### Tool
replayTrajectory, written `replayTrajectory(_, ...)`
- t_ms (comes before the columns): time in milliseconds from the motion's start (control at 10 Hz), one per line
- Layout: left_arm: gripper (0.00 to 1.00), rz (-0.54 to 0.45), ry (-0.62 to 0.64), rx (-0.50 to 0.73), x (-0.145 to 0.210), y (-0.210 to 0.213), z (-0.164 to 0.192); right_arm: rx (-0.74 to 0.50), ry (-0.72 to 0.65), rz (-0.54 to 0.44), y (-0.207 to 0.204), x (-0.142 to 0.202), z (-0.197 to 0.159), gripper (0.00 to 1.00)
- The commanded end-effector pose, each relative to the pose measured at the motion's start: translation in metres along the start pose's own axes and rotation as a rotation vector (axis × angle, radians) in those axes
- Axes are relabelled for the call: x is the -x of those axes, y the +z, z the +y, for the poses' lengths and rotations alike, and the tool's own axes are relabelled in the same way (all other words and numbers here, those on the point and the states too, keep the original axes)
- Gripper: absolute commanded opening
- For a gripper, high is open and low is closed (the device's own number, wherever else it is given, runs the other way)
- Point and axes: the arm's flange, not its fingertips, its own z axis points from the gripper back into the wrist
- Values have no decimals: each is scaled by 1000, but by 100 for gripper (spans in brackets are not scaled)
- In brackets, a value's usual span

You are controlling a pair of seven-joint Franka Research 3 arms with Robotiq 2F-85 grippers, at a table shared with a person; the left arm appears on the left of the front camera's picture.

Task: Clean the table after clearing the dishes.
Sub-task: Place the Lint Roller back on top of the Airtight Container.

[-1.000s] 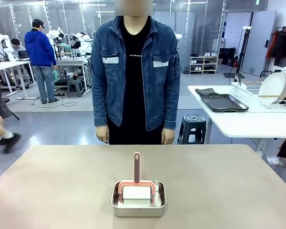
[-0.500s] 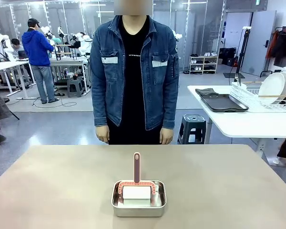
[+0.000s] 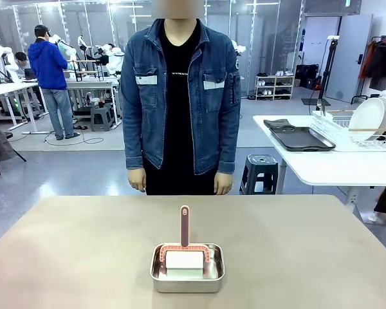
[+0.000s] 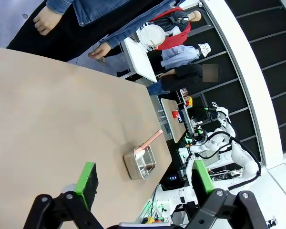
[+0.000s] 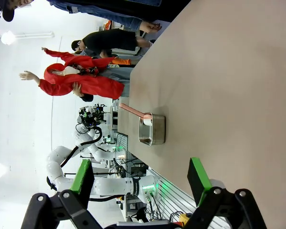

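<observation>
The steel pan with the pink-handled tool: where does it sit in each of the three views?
Front view: steel pan at bottom centre on the table.
Left wrist view: lower middle, near the table's edge.
Right wrist view: centre-left, near the edge.
Shared landmark: the pink handle rising from the pan.

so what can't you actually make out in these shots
- Underside of the white roller in the steel pan: front view, hidden by the pan's walls, so its cleanliness is unknown.
- Near edge of the table: front view, cut off by the picture's bottom edge.
- Dishes in the rack on the white side table: front view, overlapping, so their count is unclear.
- Pan contents: both wrist views, too small.
</observation>
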Motion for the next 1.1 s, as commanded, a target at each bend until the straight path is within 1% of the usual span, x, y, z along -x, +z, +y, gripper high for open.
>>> replayTrajectory(0, 100, -7, -4, 2, 2, 2, -5, 5, 7, 3, 1, 1, 3, 100)
replayTrajectory(1000, 100, -7, -4, 2, 2, 2, -5, 5, 7, 3, 1, 1, 3, 100)
